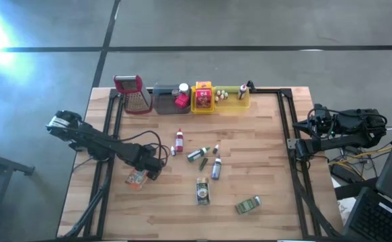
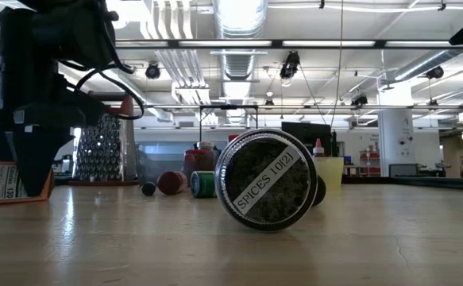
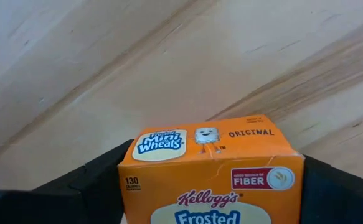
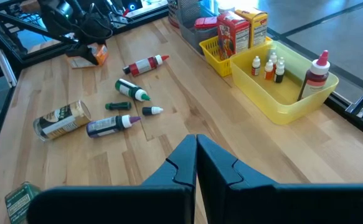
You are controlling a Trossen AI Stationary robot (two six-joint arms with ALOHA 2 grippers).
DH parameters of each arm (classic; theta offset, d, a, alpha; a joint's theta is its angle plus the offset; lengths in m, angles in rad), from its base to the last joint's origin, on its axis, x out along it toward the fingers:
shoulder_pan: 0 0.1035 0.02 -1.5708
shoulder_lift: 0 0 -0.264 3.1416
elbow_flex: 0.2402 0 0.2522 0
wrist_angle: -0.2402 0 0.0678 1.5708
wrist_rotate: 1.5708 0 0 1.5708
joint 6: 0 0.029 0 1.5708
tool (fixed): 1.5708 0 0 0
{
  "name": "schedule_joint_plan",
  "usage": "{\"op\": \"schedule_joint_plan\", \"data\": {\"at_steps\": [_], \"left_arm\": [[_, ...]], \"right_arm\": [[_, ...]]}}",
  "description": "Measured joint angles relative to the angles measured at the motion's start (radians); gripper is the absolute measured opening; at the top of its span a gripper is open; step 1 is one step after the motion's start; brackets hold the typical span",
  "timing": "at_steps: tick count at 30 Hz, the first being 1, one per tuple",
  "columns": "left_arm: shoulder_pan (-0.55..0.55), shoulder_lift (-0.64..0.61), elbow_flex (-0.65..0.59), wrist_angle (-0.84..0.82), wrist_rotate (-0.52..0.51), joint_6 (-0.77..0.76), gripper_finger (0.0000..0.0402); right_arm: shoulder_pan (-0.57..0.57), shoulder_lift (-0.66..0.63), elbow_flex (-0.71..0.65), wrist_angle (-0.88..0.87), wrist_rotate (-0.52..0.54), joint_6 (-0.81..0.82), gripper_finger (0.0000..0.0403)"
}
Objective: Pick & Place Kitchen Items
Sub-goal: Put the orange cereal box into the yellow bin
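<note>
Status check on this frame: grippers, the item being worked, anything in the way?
Left gripper down at the orange Mini-Wheats box, fingers either side, grip unconfirmed. Right gripper shut, parked at the table's right edge. Nothing blocking; spice jar and bottles lie apart, mid-table.

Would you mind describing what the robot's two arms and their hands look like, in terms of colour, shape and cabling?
Both arms are dark, nearly black, built of jointed segments. The left arm has a pale fitting at its base end and loose black cables looping near its hand. The right arm carries bundled cables. The right hand has two dark, angular fingers tapering to blunt tips.
</note>
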Motion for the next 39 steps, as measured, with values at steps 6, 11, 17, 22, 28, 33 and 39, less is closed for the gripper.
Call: {"op": "schedule_joint_plan", "data": {"at_steps": [6, 11, 17, 22, 28, 33, 39], "left_arm": [[0.004, -0.003, 0.004, 0.029, -0.007, 0.019, 0.0331], [0.011, -0.037, 0.001, 0.055, -0.031, 0.045, 0.0332], [0.01, -0.123, 0.001, 0.14, -0.143, 0.158, 0.0332], [0.007, -0.184, 0.001, 0.259, -0.326, 0.348, 0.0333], [-0.032, -0.248, -0.003, 0.368, -0.57, 0.564, 0.0333], [-0.062, -0.271, -0.029, 0.545, -0.714, 0.769, 0.0333], [-0.063, -0.269, -0.166, 0.895, -0.746, 0.966, 0.0333]], "right_arm": [[0.0, 0.0, 0.0, 0.0, 0.0, 0.0, 0.0008], [0.0, 0.0, 0.0, 0.0, 0.0, 0.0, 0.0008], [0.0, 0.0, 0.0, 0.0, 0.0, 0.0, 0.0008], [0.0, 0.0, 0.0, 0.0, 0.0, 0.0, 0.0008], [0.0, 0.0, 0.0, 0.0, 0.0, 0.0, 0.0008], [0.0, 0.0, 0.0, 0.0, 0.0, 0.0, 0.0008], [0.0, 0.0, 0.0, 0.0, 0.0, 0.0, 0.0008]]}}
